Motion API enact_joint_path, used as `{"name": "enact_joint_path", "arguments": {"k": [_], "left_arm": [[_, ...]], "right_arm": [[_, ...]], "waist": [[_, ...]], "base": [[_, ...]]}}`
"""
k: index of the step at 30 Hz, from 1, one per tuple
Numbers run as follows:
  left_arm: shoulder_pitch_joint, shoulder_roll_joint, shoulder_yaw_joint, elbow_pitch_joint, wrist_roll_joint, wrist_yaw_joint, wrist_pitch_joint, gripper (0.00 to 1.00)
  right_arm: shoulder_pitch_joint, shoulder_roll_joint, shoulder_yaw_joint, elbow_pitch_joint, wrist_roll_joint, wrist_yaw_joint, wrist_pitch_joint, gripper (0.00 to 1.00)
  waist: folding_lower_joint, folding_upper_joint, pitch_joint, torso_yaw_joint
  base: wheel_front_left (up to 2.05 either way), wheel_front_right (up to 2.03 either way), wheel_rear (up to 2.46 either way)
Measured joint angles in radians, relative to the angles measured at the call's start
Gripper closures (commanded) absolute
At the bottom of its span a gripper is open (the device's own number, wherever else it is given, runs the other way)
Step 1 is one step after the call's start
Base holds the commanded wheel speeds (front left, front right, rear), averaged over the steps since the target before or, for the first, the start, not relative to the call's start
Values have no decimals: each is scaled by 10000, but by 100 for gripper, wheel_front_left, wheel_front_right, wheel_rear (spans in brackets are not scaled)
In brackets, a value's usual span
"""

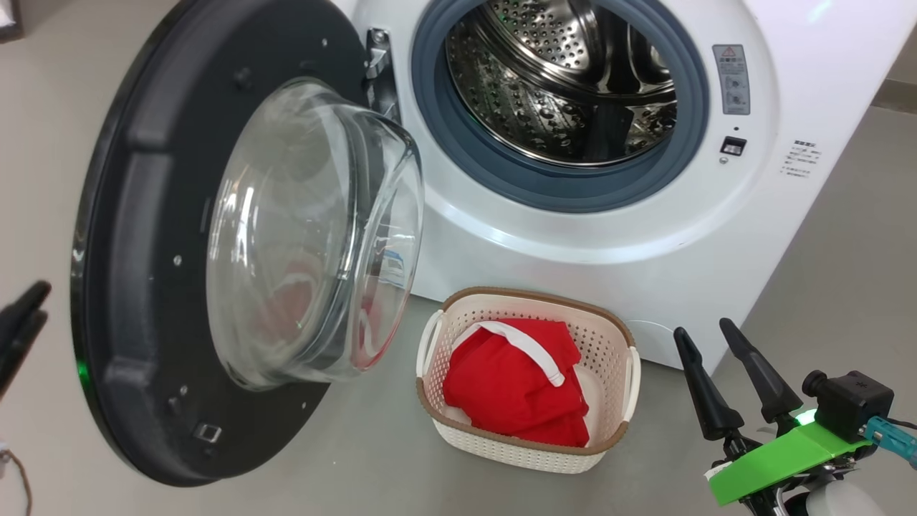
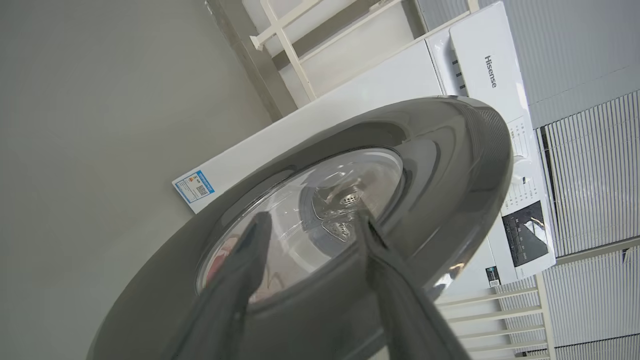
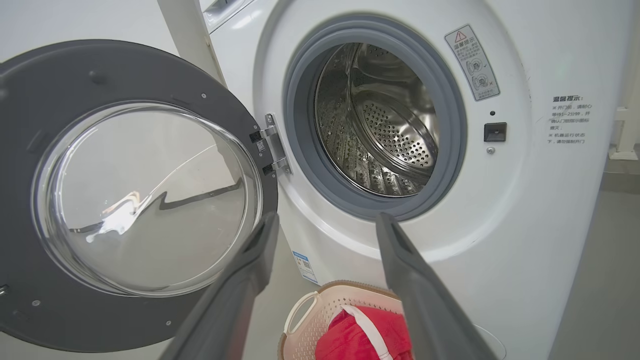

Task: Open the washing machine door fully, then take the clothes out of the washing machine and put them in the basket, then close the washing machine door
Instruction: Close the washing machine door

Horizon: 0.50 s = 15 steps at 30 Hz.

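Left tool (image 1: 32,304) sits at the far left edge, on the outer side of the large round glossy black washing machine door (image 1: 129,215). In the left wrist view its fingers (image 2: 240,265) stand partly apart with nothing between them; can't tell if they touch the door face. Door is swung wide on its left hinge, inner side facing the room, with the bulging clear glass bowl window (image 1: 315,236) sticking out. Right of it is the white boxy front-loading washing machine (image 1: 609,236), its grey-blue rubber gasket (image 1: 444,143) ringing the perforated steel drum (image 1: 559,79). On the grey floor (image 1: 372,466) just in front of the machine is the small cream-white perforated plastic basket (image 1: 501,438) with a brown rim. The bright red fabric clothes (image 1: 516,387) with a white trim band lie bunched inside it. Right tool (image 1: 703,328) is at lower right, near the basket but clear of it, fingers spread wide and holding nothing. In its wrist view it points at the machine front, above the basket.
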Motion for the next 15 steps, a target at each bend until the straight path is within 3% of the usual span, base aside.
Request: {"name": "enact_joint_path", "arguments": {"k": [7, 15], "left_arm": [[93, 249, -2, -73, 1565, -619, -1386, 0], [1078, 42, 27, -485, 2976, -1141, -3101, 0]], "right_arm": [[2, 31, -19, -19, 0, 0, 0, 0], [142, 31, -79, -71, -2, 0, 0, 0]], "waist": [[0, 0, -18, 248], [0, 0, -54, 505]], "base": [[0, 0, 0], [0, 0, 0]]}}
